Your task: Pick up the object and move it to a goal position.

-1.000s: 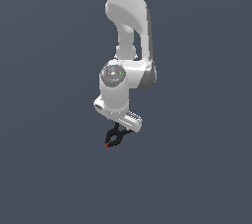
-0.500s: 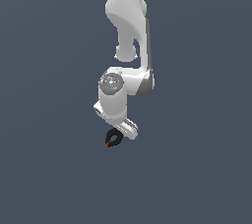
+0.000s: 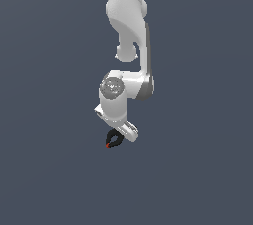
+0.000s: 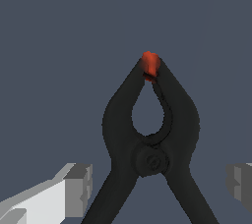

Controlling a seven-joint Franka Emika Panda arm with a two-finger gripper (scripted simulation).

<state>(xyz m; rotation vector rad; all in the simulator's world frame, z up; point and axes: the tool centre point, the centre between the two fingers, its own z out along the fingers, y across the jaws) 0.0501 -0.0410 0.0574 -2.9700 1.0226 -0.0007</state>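
The object [image 3: 113, 140] is a small black spring clamp with a red-tipped jaw, seen in the exterior view just below the white arm's hand. In the wrist view the clamp [image 4: 150, 134] fills the middle, its red tip pointing away and its two handles splaying toward the camera. My gripper [image 3: 121, 135] straddles it. The grey fingers [image 4: 78, 188] stand on either side of the handles with a gap on each side, so the gripper [image 4: 158, 186] is open and not touching the clamp. No goal marker shows.
Only a plain dark grey background surrounds the arm [image 3: 129, 31] in both views. No other objects, edges or containers show.
The arm's wrist and hand have come down toward the clamp. The clamp itself has stayed in the same spot.
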